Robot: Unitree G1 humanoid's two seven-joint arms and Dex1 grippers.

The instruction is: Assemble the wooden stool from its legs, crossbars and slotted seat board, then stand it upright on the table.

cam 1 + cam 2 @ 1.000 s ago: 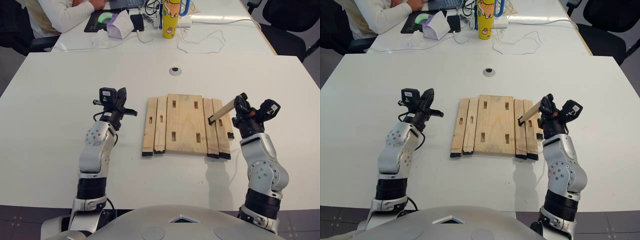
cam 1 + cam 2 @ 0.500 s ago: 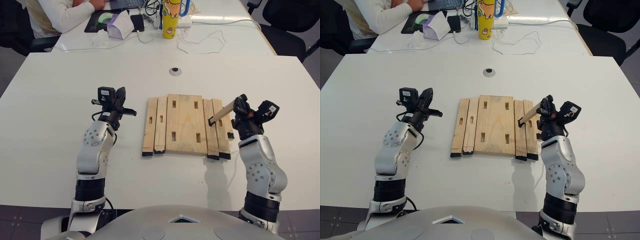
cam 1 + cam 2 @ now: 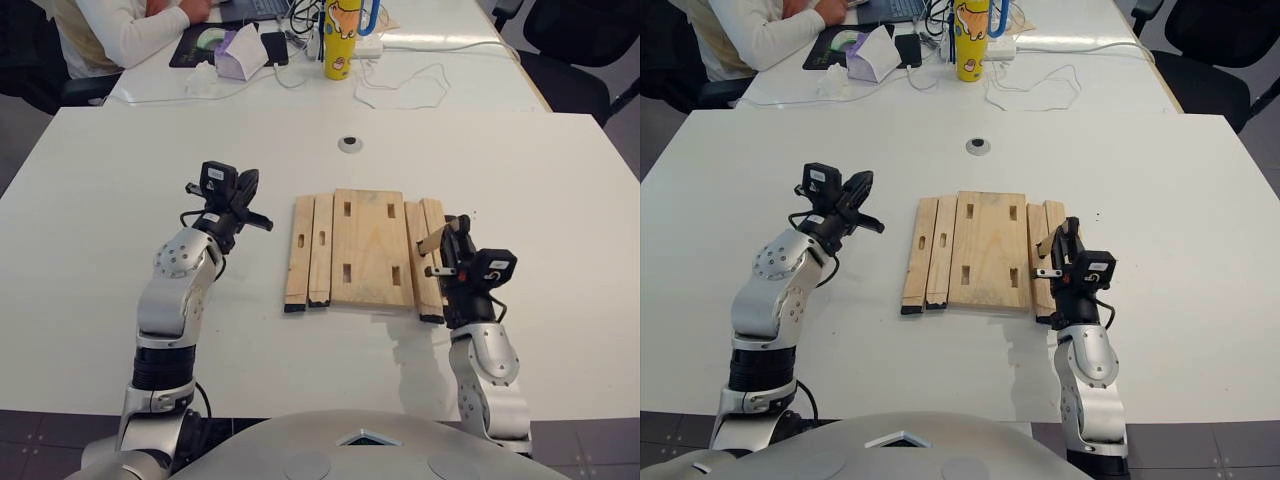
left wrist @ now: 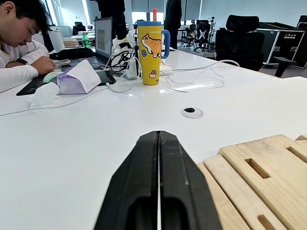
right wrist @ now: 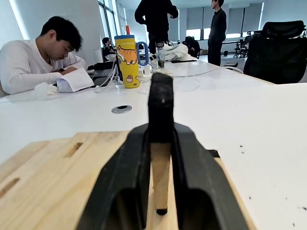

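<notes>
**Stool assembly: state of parts, left to right**

- **Left tool** point(image 4: 158, 140): clenched on nothing, its two fingers pressed flat together. It is raised over the bare bench point(image 3: 100, 200), near the left edge of the wooden parts but apart from them.
- **Left pair of legs** point(image 3: 309, 250): two slotted slats with dark feet. They lie flat, side by side and touching, just beside the seat board. Nothing is fitted into their slots.
- **Slotted seat board** point(image 3: 372, 247): lies flat at the middle of the bench. Its four slots are open and unfilled.
- **Right pair of legs** point(image 3: 420, 270): two more slats lying flat against the board's right edge. The right arm partly covers them.
- **Crossbar** point(image 5: 160, 177): one thin stick with a dark end. It is pinched between the fingers of the right tool point(image 3: 443, 243) and held low over the right pair of legs, upright. Whether it touches them cannot be told.

**Progress, by judgement:** barely begun. No joint is made, and every leg and the board lie loose and flat. Only the one crossbar has been taken up.

**Left to do:**
- seat the crossbars in the leg slots
- fit the legs to the board
- stand the stool upright
</notes>
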